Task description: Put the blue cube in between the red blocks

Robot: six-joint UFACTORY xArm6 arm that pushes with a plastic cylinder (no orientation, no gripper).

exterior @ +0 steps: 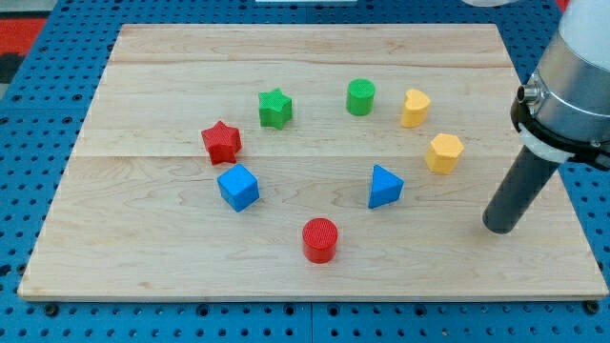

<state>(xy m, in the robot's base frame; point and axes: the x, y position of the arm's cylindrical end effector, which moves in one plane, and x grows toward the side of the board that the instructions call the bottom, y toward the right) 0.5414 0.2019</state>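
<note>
Approach step, push not begun: no jaws here, just a bare rod holding nothing, my tip (499,229) well right of the blue cube (238,187), which sits just below the red star (221,142), probably not touching, and up-left of the red cylinder (320,239); next, circle round and nudge it down-right.

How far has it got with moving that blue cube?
Barely started. The blue cube sits just below the red star, left of the line to the red cylinder. My tip is far right, touching nothing. The whole push remains.
</note>
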